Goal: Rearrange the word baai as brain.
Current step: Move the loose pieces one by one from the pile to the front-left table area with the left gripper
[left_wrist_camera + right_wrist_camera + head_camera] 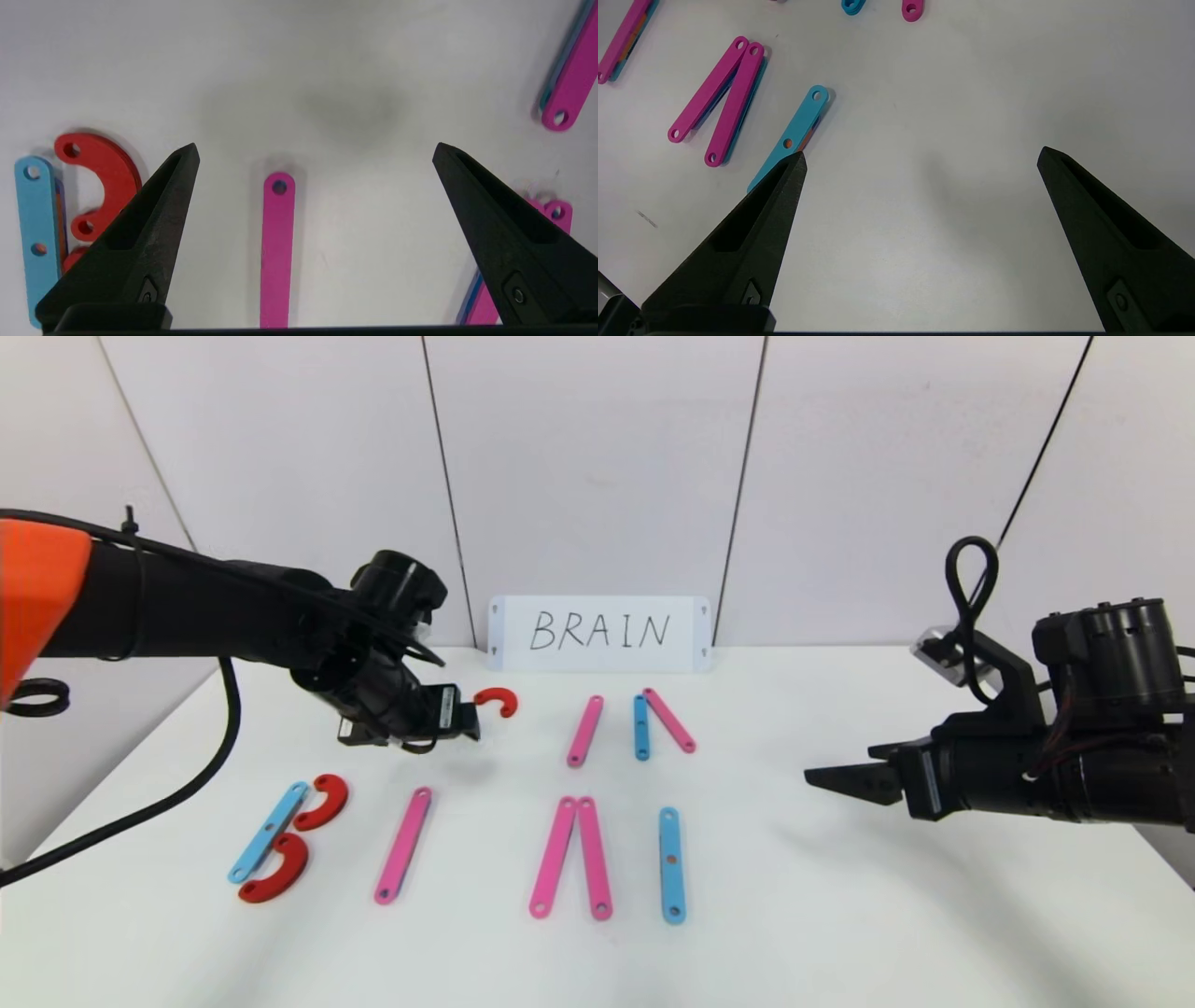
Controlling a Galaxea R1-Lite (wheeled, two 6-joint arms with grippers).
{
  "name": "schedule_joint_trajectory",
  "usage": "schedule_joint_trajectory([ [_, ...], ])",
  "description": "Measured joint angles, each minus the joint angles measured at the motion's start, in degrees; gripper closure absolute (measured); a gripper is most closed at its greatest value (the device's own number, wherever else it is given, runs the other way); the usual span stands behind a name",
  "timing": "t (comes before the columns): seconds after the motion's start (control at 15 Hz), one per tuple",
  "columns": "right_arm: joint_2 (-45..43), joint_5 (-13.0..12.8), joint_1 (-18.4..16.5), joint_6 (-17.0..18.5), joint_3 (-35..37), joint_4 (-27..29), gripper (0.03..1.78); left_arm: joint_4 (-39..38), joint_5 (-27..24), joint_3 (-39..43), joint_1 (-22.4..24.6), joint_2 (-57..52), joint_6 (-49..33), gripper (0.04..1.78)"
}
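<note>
The front row holds a B made of a light-blue bar (269, 831) and two red C pieces (322, 801), a single pink bar (403, 845), two pink bars (574, 857) touching at their far ends, and a light-blue bar (671, 863). Behind them lie a loose red C piece (498, 700), a pink bar (585, 731), a short blue bar (641, 726) and a slanted pink bar (669, 720). My left gripper (470, 714) is open and empty above the table beside the loose red C; its wrist view (315, 149) shows the single pink bar (278, 247). My right gripper (822, 779) is open and empty at the right.
A white card handwritten BRAIN (600, 633) leans on the back wall. The white table (840, 915) has bare surface at the front and right. In the right wrist view the light-blue bar (796, 128) and the pink pair (721, 93) lie beyond one finger (775, 200).
</note>
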Motion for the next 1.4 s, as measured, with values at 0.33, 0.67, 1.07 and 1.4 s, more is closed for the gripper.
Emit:
schedule_joint_trajectory([
  [0.33,-0.3,0.0,0.0,0.0,0.0,0.0,0.08,-0.5,3.6,-11.2,-1.4,8.1,-3.8,0.07],
  [0.67,-0.3,-0.1,0.0,-0.2,0.3,0.0,0.08,-8.1,10.0,-15.2,-3.5,15.0,-3.9,0.07],
  [1.07,-0.3,-0.2,0.0,-0.5,0.7,-0.4,0.08,-20.0,15.5,-15.9,-5.2,20.7,-5.0,0.07],
  [1.4,-0.3,-0.1,0.0,-0.5,1.0,-1.0,0.08,-20.1,16.8,-17.9,-5.7,23.8,-7.3,0.07],
])
